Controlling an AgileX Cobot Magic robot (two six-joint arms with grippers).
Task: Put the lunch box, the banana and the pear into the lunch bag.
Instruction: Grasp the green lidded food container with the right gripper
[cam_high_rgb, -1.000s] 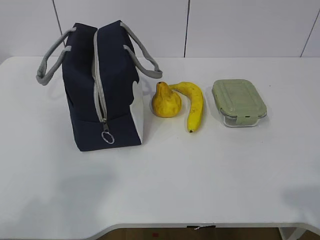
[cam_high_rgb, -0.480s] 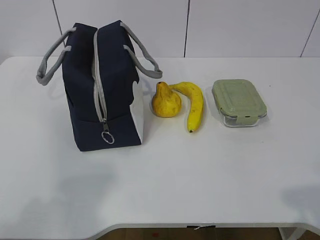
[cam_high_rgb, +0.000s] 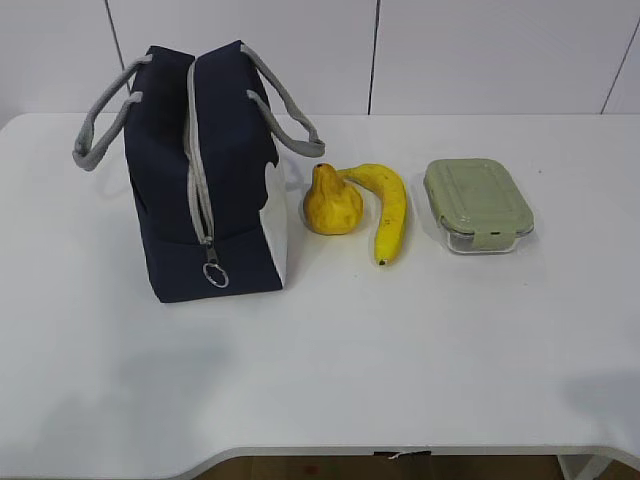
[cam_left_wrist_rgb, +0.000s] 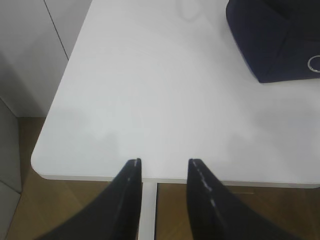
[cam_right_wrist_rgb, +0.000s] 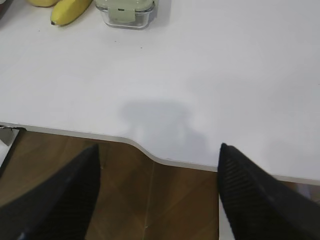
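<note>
The navy lunch bag (cam_high_rgb: 205, 170) stands upright at the left of the table, zipper closed with its ring pull (cam_high_rgb: 215, 275) low on the front; a corner of it shows in the left wrist view (cam_left_wrist_rgb: 272, 37). The yellow pear (cam_high_rgb: 332, 203) sits to its right, touching the banana (cam_high_rgb: 388, 208). The lunch box (cam_high_rgb: 477, 204) with a pale green lid lies further right; it also shows in the right wrist view (cam_right_wrist_rgb: 126, 10) beside the banana tip (cam_right_wrist_rgb: 70, 11). My left gripper (cam_left_wrist_rgb: 164, 162) is open and empty at the table's front left edge. My right gripper (cam_right_wrist_rgb: 159, 147) is wide open and empty over the front edge.
The white table (cam_high_rgb: 400, 350) has a notched front edge (cam_right_wrist_rgb: 150, 155). White panelled wall (cam_high_rgb: 450, 50) stands behind. Wood floor (cam_right_wrist_rgb: 150, 200) lies below the front edge. Neither arm shows in the exterior view.
</note>
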